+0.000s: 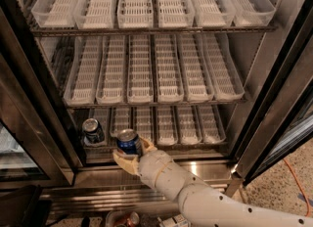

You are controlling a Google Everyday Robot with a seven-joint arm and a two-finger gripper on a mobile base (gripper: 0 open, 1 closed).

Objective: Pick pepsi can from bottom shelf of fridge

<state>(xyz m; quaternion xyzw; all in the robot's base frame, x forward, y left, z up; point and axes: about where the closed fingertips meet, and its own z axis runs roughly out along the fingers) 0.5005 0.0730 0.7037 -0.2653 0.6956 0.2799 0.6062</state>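
Observation:
The fridge [274,99] stands open with three racks of white slotted trays. The pepsi can [128,143], dark blue with a silver top, is at the front of the bottom shelf [166,123], second lane from the left. My gripper [131,155] reaches in from the lower right and is shut on the pepsi can, one cream finger on each side of it. The can sits slightly in front of the tray row, over the shelf's front edge.
A second dark can [92,131] stands in the leftmost lane of the bottom shelf, just left of my gripper. The black door frame [34,99] is at the left and the open door [288,108] at the right. Loose items [124,218] lie below the ribbed steel base.

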